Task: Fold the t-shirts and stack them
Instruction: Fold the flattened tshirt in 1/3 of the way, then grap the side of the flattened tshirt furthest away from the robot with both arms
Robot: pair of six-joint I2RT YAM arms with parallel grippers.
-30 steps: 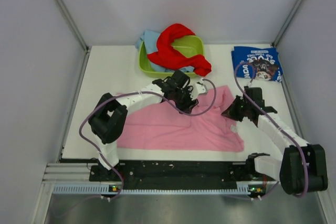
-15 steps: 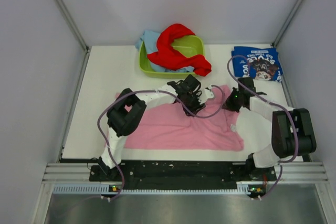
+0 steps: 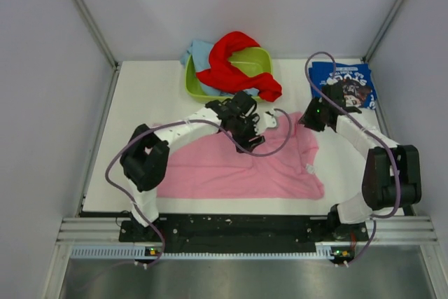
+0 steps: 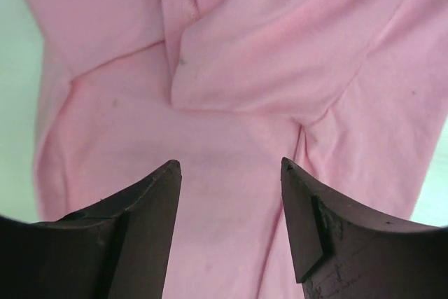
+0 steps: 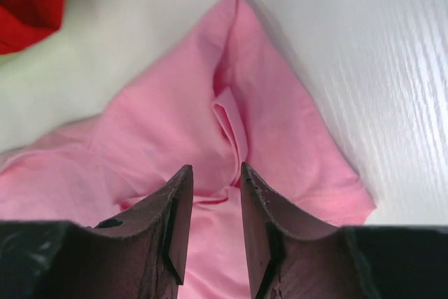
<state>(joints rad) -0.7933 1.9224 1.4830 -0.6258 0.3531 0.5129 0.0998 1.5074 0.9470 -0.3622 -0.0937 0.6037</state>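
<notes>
The pink t-shirt [image 3: 238, 169] lies spread across the front of the white table. My left gripper [image 3: 250, 131] hovers over its upper middle, jaws open and empty, with pink cloth [image 4: 231, 89] below them. My right gripper [image 3: 310, 118] is at the shirt's far right sleeve corner [image 5: 238, 68], its jaws a narrow gap apart above the cloth, with nothing between them. The navy printed t-shirt [image 3: 344, 83] lies folded at the back right. The red t-shirt [image 3: 234, 68] and the light blue one [image 3: 198, 52] hang over the tub.
The lime green tub [image 3: 257, 57] stands at the back centre, just beyond my left gripper. Cage walls and posts close in the table on three sides. Bare white table [image 3: 140, 103] shows at the left.
My right arm has reached forward, from the shirt's right edge up to its far sleeve corner. My left gripper shifted right, then back, staying over the shirt's upper middle.
</notes>
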